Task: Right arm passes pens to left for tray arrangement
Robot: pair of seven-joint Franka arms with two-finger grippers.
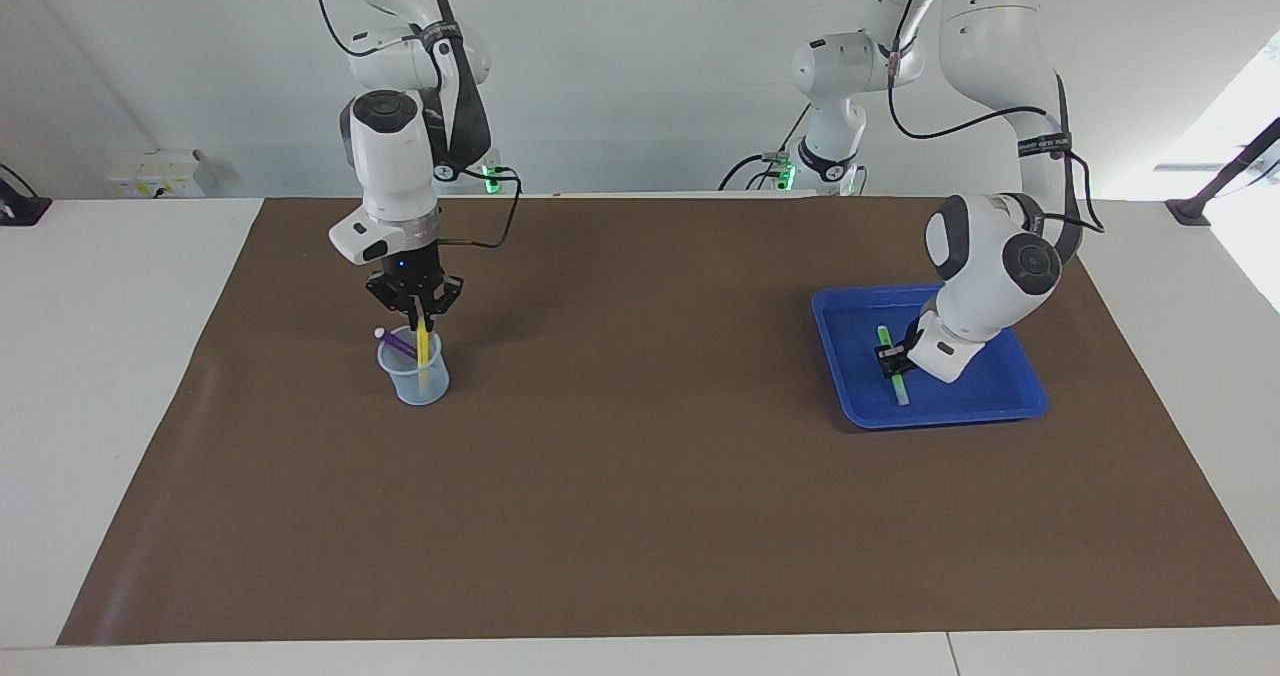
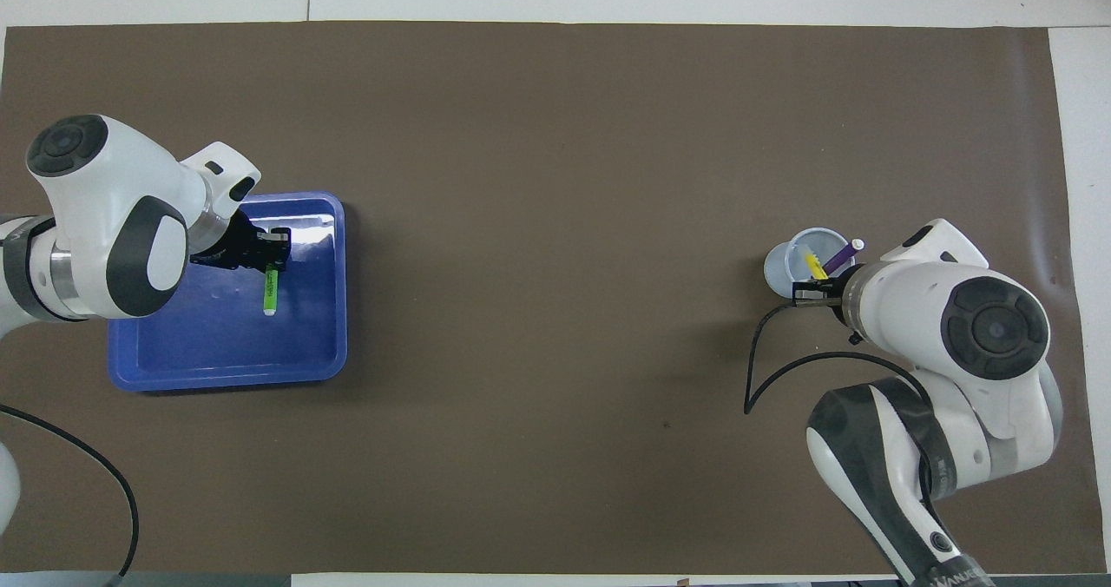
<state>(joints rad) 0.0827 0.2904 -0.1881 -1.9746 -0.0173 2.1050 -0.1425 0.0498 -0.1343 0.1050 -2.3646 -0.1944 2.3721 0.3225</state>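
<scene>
pens: green (image 1: 892,364) in tray (image 1: 1010,408), left gripper (image 1: 893,359) jaws pinching it; yellow (image 1: 423,341) in cup (image 1: 413,376), right gripper (image 1: 420,308) jaws pinching it. we risk tipping cup w/ purple (image 1: 398,339) if lift's crooked.

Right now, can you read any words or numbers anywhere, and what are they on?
"WANUE...": white letters on the black band of the right arm, cut off at the picture's edge, so uncertain.
Dark print on the green pen in the blue tray: too small to read.
White print on the left arm's black strap: too blurred to read.
</scene>
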